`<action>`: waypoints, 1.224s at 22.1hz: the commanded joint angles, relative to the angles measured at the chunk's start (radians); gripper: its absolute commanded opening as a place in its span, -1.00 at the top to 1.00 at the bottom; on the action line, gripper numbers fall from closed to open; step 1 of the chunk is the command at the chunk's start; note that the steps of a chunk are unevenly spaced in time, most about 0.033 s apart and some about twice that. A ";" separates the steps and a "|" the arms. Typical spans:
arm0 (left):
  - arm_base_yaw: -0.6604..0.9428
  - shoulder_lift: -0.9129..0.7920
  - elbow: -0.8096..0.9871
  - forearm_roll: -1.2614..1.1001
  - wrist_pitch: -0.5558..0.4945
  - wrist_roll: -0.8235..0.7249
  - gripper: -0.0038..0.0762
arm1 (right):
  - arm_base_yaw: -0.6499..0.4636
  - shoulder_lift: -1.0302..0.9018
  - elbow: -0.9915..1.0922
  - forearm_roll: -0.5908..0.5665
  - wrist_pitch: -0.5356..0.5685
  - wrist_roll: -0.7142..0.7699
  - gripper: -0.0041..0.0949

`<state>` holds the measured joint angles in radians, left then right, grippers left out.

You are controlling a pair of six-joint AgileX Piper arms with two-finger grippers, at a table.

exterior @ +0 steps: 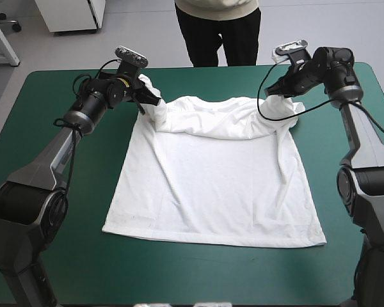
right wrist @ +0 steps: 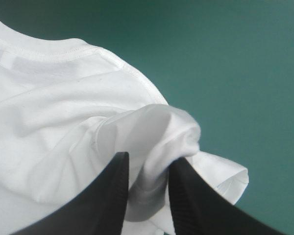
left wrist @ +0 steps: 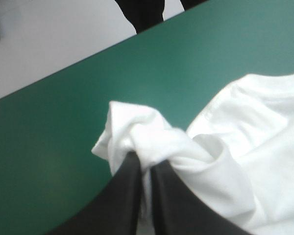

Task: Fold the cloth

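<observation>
The white T-shirt (exterior: pixel 211 185) lies spread on the teal-green table, hem toward the near edge, collar end toward the far edge and rumpled. My left gripper (exterior: pixel 150 97) is shut on the T-shirt at its far left shoulder, lifting a bunch of cloth (left wrist: pixel 147 137). My right gripper (exterior: pixel 276 91) is opening around the T-shirt at the far right shoulder, where a fold (right wrist: pixel 161 142) bulges between the black fingers (right wrist: pixel 112 196). The collar seam (right wrist: pixel 44 51) shows beside the right gripper.
Bare teal-green cover (exterior: pixel 64 256) surrounds the shirt on all sides. The table's far edge (left wrist: pixel 88 58) runs close beyond the left gripper. A person stands past the far edge, not over the table.
</observation>
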<state>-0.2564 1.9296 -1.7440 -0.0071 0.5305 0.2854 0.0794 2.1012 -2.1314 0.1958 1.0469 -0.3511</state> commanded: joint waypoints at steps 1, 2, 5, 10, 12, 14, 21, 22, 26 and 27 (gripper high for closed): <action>0.000 -0.058 -0.008 -0.003 0.003 -0.020 0.43 | -0.012 -0.069 -0.025 0.027 -0.038 -0.001 0.22; 0.000 -0.058 -0.003 -0.003 0.022 -0.023 0.30 | -0.014 -0.077 -0.025 0.027 -0.036 -0.001 0.21; 0.000 -0.081 0.004 -0.001 0.061 -0.028 -0.05 | -0.029 -0.121 -0.027 0.036 0.003 -0.001 0.03; 0.010 -0.226 0.004 0.007 0.216 -0.028 -0.07 | -0.071 -0.298 -0.027 0.049 0.074 0.012 -0.11; 0.031 -0.300 0.006 -0.009 0.345 -0.030 -0.07 | -0.079 -0.375 -0.025 0.041 0.150 0.034 -0.09; 0.043 -0.336 0.033 -0.031 0.402 -0.016 -0.07 | -0.079 -0.431 -0.021 0.037 0.202 0.044 -0.09; 0.079 -0.726 0.585 -0.107 0.355 -0.111 -0.07 | -0.079 -0.763 0.328 0.075 0.198 0.063 -0.06; 0.079 -0.768 0.641 -0.134 0.355 -0.129 -0.07 | -0.079 -0.807 0.386 0.072 0.187 0.073 -0.06; 0.079 -0.838 0.818 -0.188 0.382 -0.129 -0.07 | -0.079 -0.948 0.628 0.079 0.070 0.085 -0.06; 0.079 -0.838 0.851 -0.188 0.382 -0.129 -0.07 | -0.079 -0.968 0.663 0.079 0.054 0.085 -0.06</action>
<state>-0.1768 1.1112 -0.9333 -0.1660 0.9459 0.1680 0.0066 1.2046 -1.5178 0.2589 1.2036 -0.2688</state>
